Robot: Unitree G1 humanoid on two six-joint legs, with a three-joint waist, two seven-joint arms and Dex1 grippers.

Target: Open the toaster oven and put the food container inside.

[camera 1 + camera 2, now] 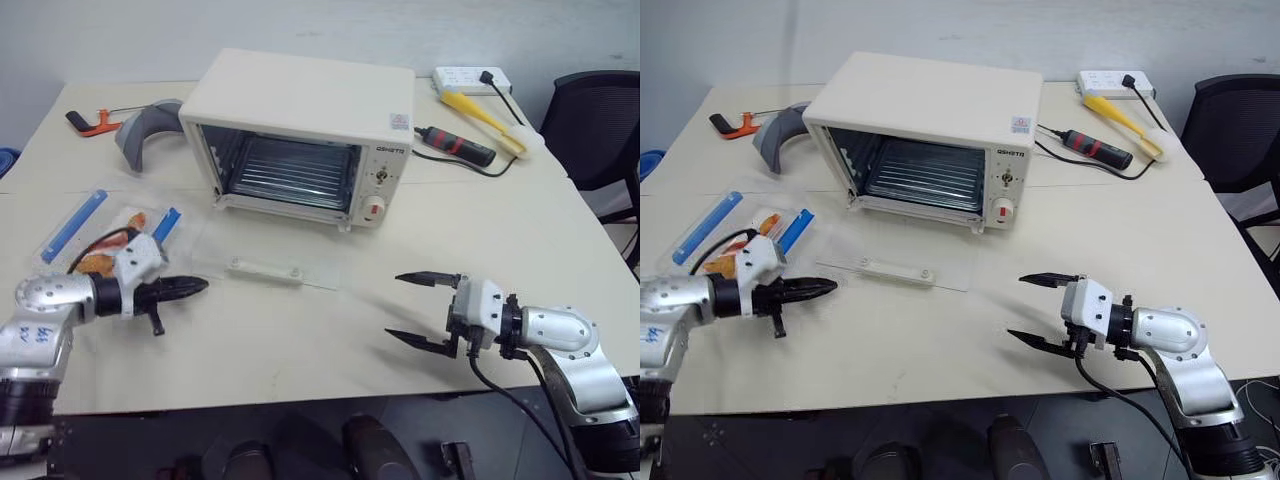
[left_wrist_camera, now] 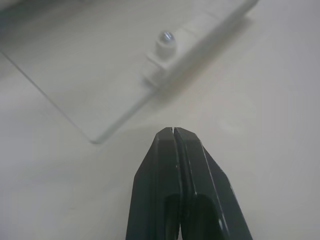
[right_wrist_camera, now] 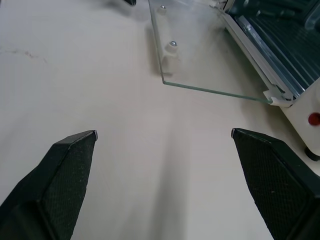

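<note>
Toaster oven [image 1: 300, 130] door down; food container [image 1: 115, 235] ungrasped at 9 o'clock; left hand [image 1: 185, 289] clenched, right hand [image 1: 425, 312] released; pickup next

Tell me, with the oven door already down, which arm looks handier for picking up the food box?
Probably the left. The left gripper hangs right beside the food box at the table's left, though it is shut and must open first. The right gripper is open but sits far across, past the oven door.

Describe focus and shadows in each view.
Left wrist view: shut left claw sharp, door handle beyond it soft. Right wrist view: glass door edge crisp, faint reflections. Head views: even light, soft shadows under toaster oven.
</note>
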